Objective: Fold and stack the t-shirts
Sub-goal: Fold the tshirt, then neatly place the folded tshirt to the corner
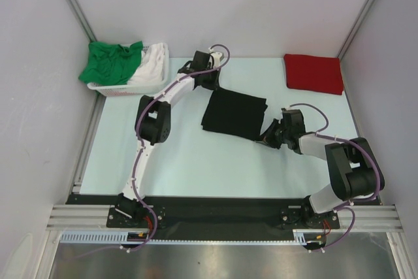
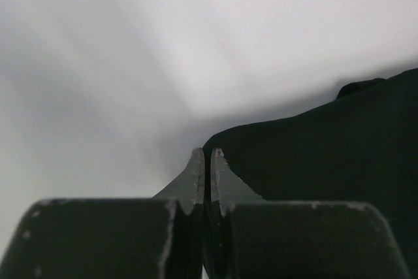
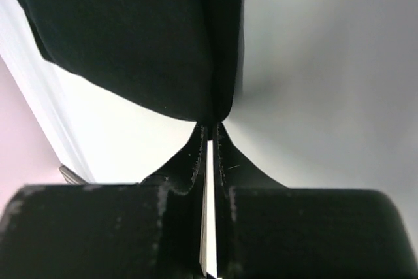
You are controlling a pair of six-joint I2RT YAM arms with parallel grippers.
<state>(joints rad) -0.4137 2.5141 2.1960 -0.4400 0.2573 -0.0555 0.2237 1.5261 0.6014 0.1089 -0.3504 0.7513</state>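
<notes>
1. The left fingers (image 2: 193,184) are pressing fully together at the far-left corner of the black t-shirt (image 1: 232,114). The corner is lying right at their tips, but I cannot tell whether any cloth is caught between them.
2. The right fingers (image 3: 194,161) are pinching shut on the shirt's near-right edge, with a crease running straight out from their tips.
3. Likely trouble: if the left fingers are only touching the corner, a lift would be raising one side alone, dragging the cloth and skewing the fold. A thin pinch could also be slipping free.
4. Bare tabletop (image 1: 183,161) is lying open on the near side of both pairs of fingers.
5. The red t-shirt (image 1: 313,73) is sitting folded beyond the right fingers, well apart from them.
6. The basket (image 1: 127,89), holding the green t-shirt (image 1: 108,62) and the white t-shirt (image 1: 151,63), is sitting to the left of the left fingers and near them, so a swing that way is risking a bump.
</notes>
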